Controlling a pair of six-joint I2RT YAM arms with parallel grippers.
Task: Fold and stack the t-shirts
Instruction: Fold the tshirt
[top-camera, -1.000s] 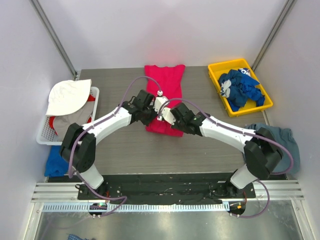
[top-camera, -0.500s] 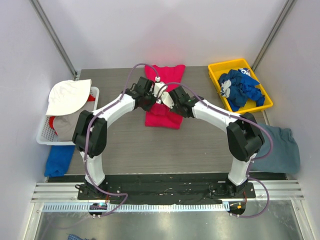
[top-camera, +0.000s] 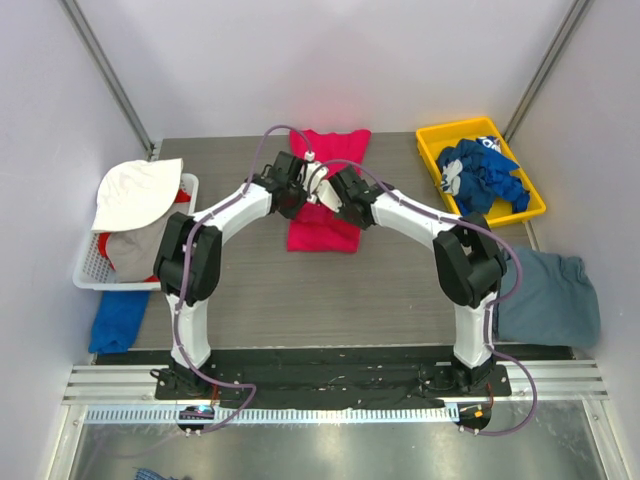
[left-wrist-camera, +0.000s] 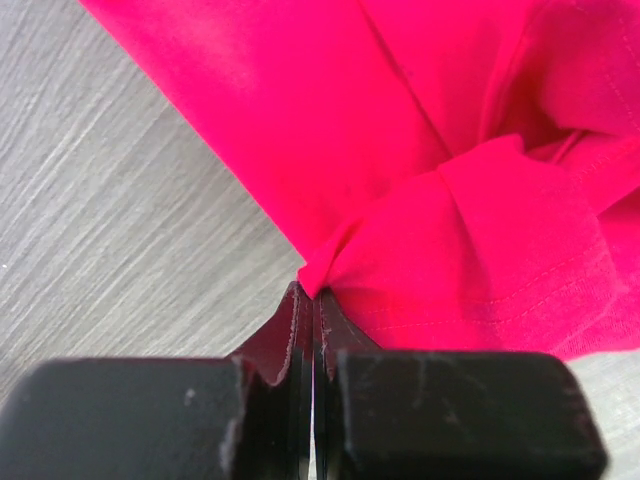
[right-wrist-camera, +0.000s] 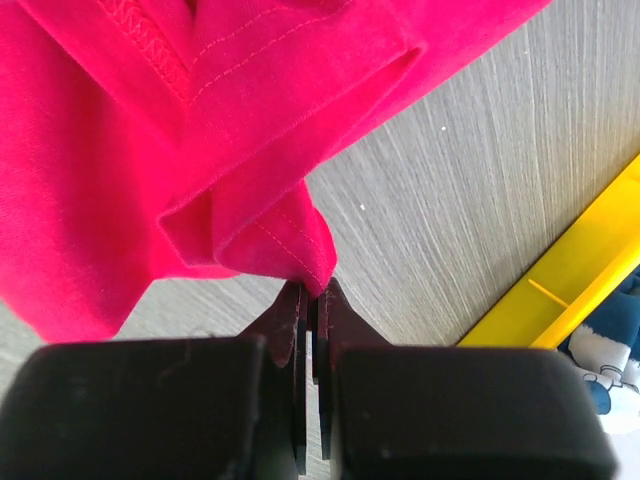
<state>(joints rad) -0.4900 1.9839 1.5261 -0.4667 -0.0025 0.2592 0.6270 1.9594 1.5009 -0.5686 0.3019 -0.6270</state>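
One grey wood-grain worktop fills the middle of the top view. Two white-and-black arms rise from the bottom edge and meet at upper centre.

One pink-red t-shirt lies at upper centre of the worktop, with its lower part doubled into folds under the two hands. One slate grey-blue t-shirt lies folded at the right edge, partly off the worktop. One yellow tray at upper right holds a heap of royal blue t-shirts with white print; their number cannot be counted. One white basket at the left edge carries one white cloth on top. One blue cloth lies below the basket.

The left hand has its fingers pressed together, pinching a fold of the pink-red t-shirt. The right hand pinches a stitched hem corner of the same shirt in the same way.
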